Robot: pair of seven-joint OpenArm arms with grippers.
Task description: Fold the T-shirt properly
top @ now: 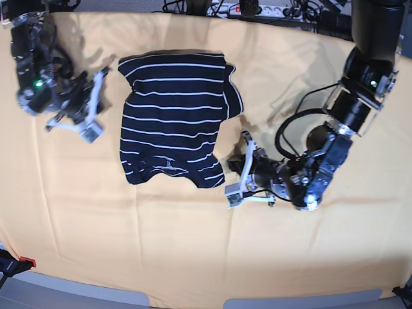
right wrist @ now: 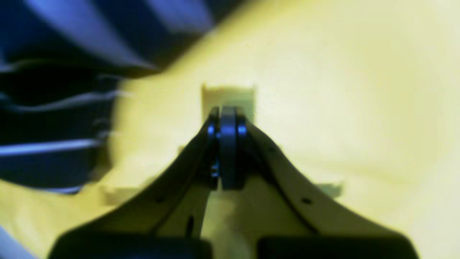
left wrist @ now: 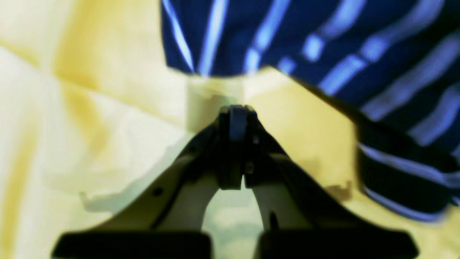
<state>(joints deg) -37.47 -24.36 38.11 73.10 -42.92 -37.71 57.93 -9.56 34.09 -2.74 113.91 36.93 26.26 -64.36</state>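
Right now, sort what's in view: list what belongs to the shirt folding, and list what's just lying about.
Part of the job:
- T-shirt, partly folded on the yellow cloth
- left gripper, shut, empty, beside the shirt
- right gripper, shut, empty, beside the shirt

Just lying about:
- power strip and cables beyond the table's far edge

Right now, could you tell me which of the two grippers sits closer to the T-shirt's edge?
The left gripper, above the table by the T-shirt and nearly at its hem corner. The right gripper is on the move further off, with yellow cloth showing between.
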